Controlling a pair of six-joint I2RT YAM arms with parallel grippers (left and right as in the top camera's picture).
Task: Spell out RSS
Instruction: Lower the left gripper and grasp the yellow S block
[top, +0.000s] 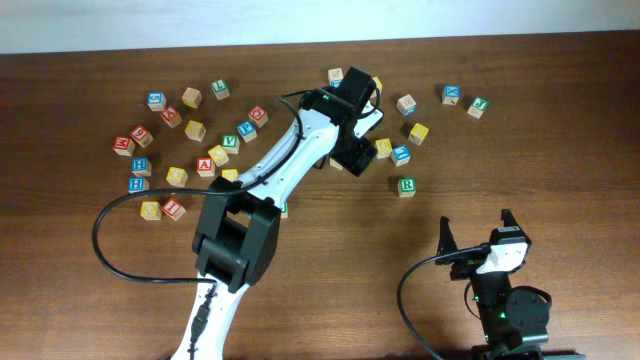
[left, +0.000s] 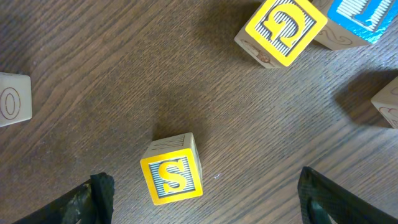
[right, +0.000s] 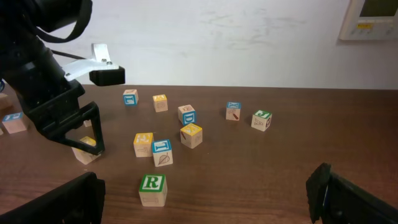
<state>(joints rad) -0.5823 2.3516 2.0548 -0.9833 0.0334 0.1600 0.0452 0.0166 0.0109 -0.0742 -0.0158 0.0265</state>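
Note:
A yellow-faced S cube (left: 172, 176) stands on the dark wooden table between the two fingers of my left gripper (left: 202, 208). The gripper is open, with a gap on each side of the cube. In the overhead view this gripper (top: 356, 152) reaches to the table's far middle and covers that cube. From the right wrist view its fingers (right: 93, 140) straddle a small cube (right: 86, 149). The green R cube (top: 406, 185) (right: 153, 188) sits alone, to the right of the left gripper. Near the front edge, my right gripper (top: 478, 232) (right: 205, 199) is open and holds nothing.
Several other letter cubes are scattered at the far left (top: 180, 150) and far right (top: 452, 95). A yellow G cube (left: 285, 28) and a blue cube (left: 360, 15) lie just beyond the S cube. The left arm's black cable (top: 105, 235) loops over the table.

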